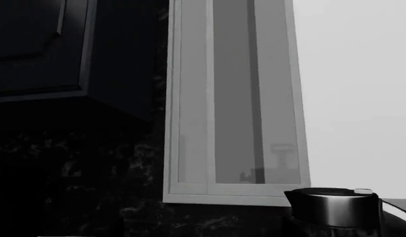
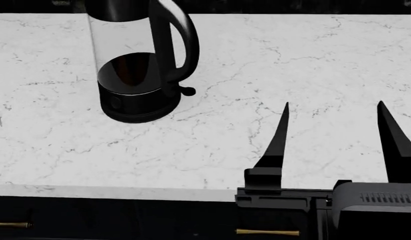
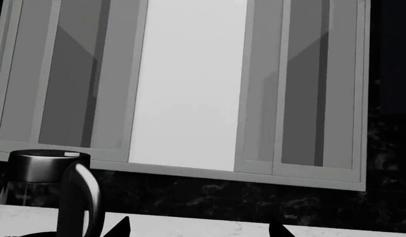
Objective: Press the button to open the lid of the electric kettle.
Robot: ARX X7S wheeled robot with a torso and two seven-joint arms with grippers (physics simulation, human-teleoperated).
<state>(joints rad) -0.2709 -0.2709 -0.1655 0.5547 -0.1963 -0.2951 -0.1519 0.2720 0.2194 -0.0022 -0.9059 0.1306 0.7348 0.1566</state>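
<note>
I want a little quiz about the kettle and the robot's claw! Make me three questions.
1. True or false: the right gripper is squeezing the kettle.
2. Which sits nearer the gripper, the kettle's handle or its glass side? A) handle B) glass side
3. Fill in: the kettle stands on a white marble ____.

Key:
1. False. The jaws stand open, apart from the kettle, with bare counter between.
2. A. The handle faces toward the gripper.
3. Counter.
</note>
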